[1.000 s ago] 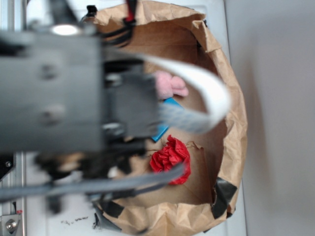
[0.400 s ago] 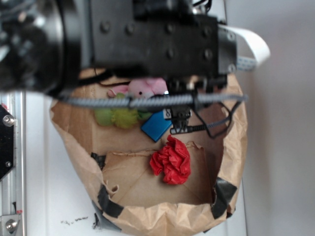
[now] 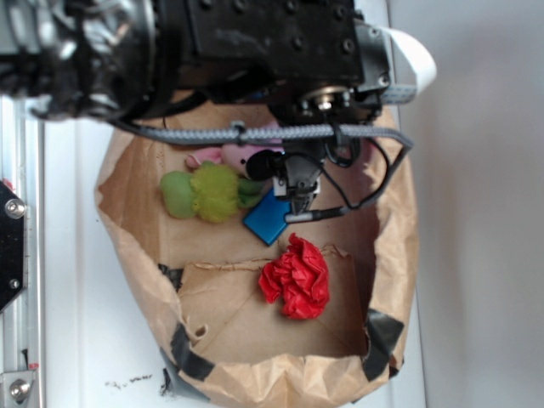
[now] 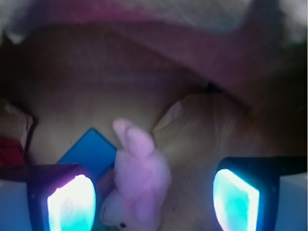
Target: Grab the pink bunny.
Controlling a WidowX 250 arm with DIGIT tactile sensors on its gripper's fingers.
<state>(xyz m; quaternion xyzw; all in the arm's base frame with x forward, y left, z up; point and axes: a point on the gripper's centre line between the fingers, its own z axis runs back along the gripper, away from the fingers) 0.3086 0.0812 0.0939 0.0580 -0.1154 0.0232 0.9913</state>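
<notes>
My gripper is wide open. I see my two fingers low in the wrist view, one at the left and one at the right, both glowing blue-green. There is a big gap between them. I hold nothing, and my fingers touch nothing that I can see.

The bunny sits in that gap, closer to my left finger than to my right one. It is pink and soft. Its ears point to the far side and its face is near the bottom edge of the view. A little dark dot shows on its face.

The blue block lies just beside the bunny, on its left. It looks like it touches the bunny, but the view is blurry, so I cannot be sure. A bit of the red ball peeks in at the far left edge.

From the outside view, everything lies in a brown paper bag that is open at the top. My arm hangs over the far part of the bag and hides a lot of the bunny. Only a pink bit shows under my grey cable. The green toy lies just near the bunny. The blue block is to the right of the green toy. The red ball sits nearer, apart from the others. The bag stands on a white table.
</notes>
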